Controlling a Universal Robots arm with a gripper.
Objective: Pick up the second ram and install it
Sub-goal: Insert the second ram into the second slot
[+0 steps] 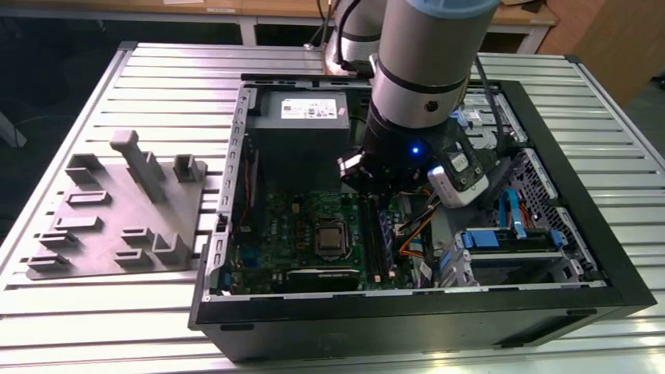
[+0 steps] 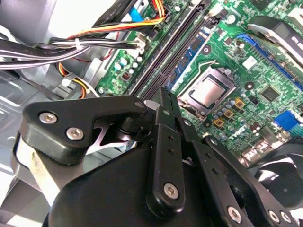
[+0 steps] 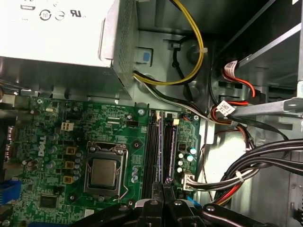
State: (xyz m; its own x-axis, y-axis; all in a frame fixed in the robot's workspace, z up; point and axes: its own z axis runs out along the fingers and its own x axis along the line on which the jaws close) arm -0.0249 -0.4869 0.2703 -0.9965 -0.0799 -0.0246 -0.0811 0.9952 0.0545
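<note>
Second wrist view: gripper (image 2: 173, 116) clamped on second ram (image 2: 165, 96), edge-on, above motherboard (image 2: 222, 56) memory slots (image 2: 164, 52); exterior view: inside open computer case (image 1: 416, 308).

Ribbed metal table (image 1: 156, 86) of parallel silver slats, two items were found on it, open black computer case (image 1: 416, 315) lay on its side across the middle, grey fixture plate (image 1: 114, 210) with upright blocks sat flat just beside it, toward the exterior view's left.

Grey fixture plate (image 1: 114, 210) beside open computer case (image 1: 416, 319) — slatted table (image 1: 177, 78).
</note>
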